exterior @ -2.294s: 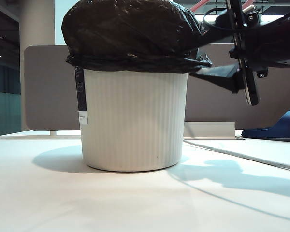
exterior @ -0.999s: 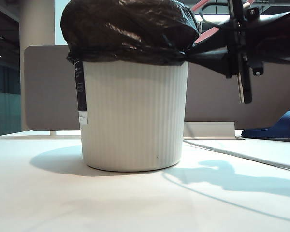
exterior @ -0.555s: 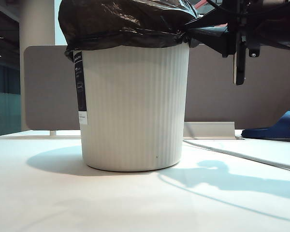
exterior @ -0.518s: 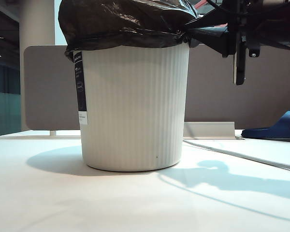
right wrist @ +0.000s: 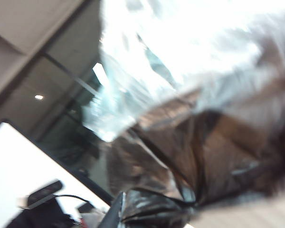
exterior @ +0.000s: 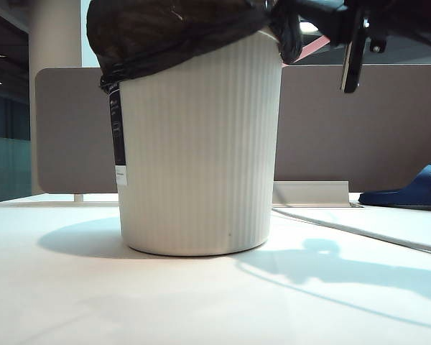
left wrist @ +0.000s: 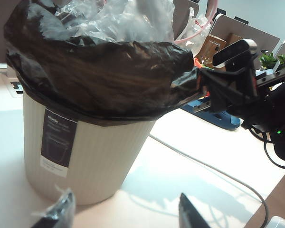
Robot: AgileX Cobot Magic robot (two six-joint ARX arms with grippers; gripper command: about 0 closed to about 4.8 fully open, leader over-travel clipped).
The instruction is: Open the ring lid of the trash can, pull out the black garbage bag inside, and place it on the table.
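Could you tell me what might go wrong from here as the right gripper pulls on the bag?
The right gripper, shut on one edge of the bag, could tear the thin plastic. The bag clings around the can rim, so the can might tip. The left gripper, open and apart, is not steadying it.

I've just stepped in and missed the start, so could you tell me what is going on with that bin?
The right gripper is shut on the edge of the black garbage bag, beside the rim of the trash can, pulling it up and sideways. The bag, bulging with clear plastic, is mostly in the can, which stands on the table. The left gripper hangs apart from the can, holding nothing.
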